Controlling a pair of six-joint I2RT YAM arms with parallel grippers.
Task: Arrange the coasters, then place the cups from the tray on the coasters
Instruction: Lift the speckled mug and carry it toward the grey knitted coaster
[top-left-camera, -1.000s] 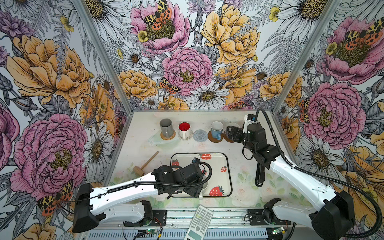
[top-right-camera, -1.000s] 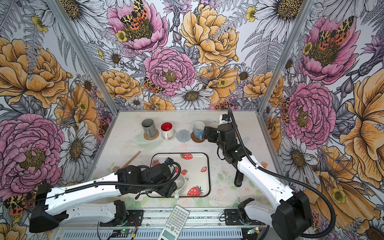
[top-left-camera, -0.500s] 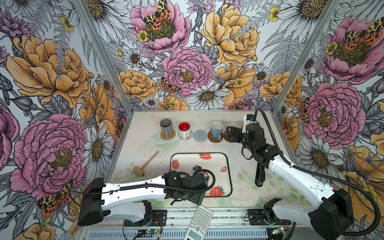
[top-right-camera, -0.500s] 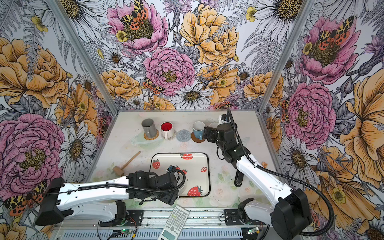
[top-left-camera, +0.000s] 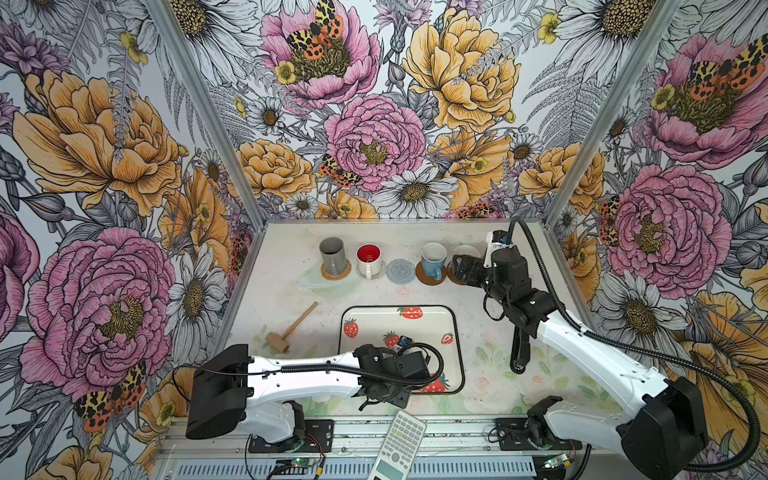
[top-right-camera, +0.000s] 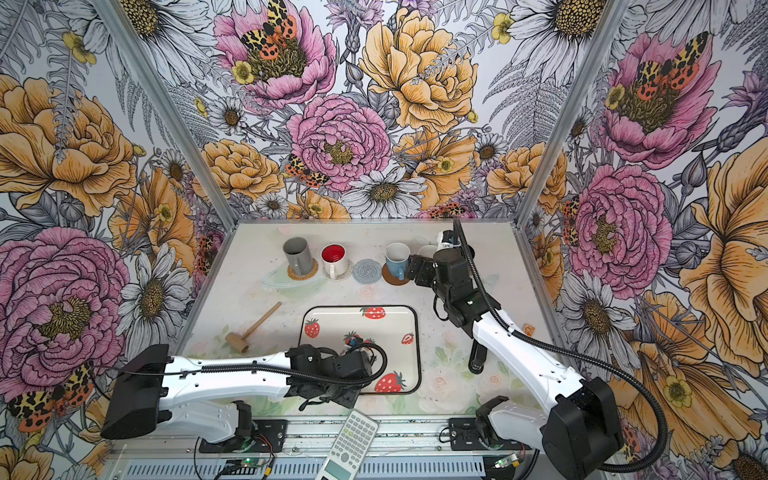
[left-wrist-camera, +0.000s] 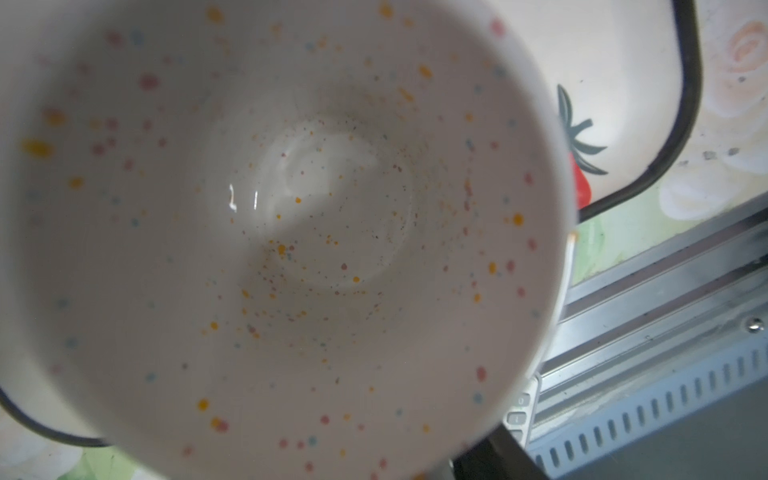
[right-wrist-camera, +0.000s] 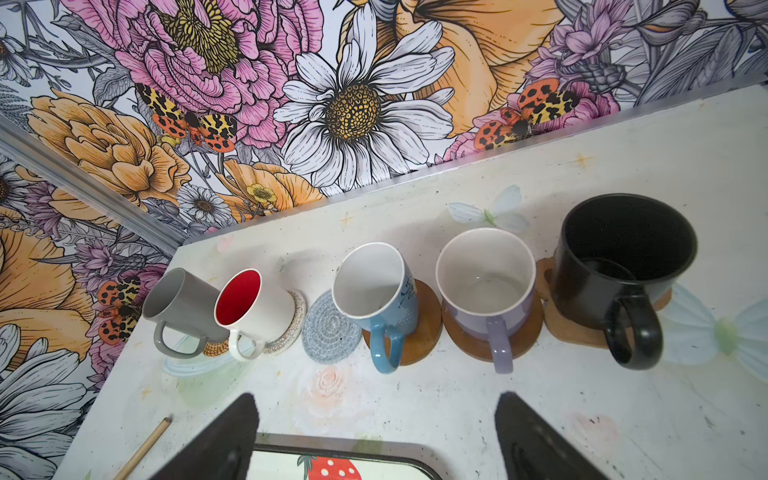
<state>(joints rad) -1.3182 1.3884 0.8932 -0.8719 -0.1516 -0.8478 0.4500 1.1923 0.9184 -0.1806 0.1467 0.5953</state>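
Observation:
A white speckled cup (left-wrist-camera: 291, 232) fills the left wrist view, standing on the near part of the strawberry tray (top-left-camera: 415, 328). My left gripper is over it, one dark finger (left-wrist-camera: 490, 457) outside its wall; the other finger is hidden. In the back row stand the grey cup (right-wrist-camera: 178, 307), the red-inside cup (right-wrist-camera: 253, 307), the light blue cup (right-wrist-camera: 378, 286), the lavender cup (right-wrist-camera: 486, 282) and the black cup (right-wrist-camera: 623, 257), each on a coaster. The blue-grey crochet coaster (right-wrist-camera: 328, 332) is bare. My right gripper (right-wrist-camera: 376, 436) hangs open in front of the lavender cup.
A wooden mallet (top-left-camera: 291, 330) lies left of the tray. A calculator (top-left-camera: 399, 444) rests on the front rail. The right arm's forearm crosses the table right of the tray. Flowered walls close in the back and both sides.
My left arm drew back to the tray's near edge and came down over the speckled cup, its jaws narrowing. The right arm stayed put.

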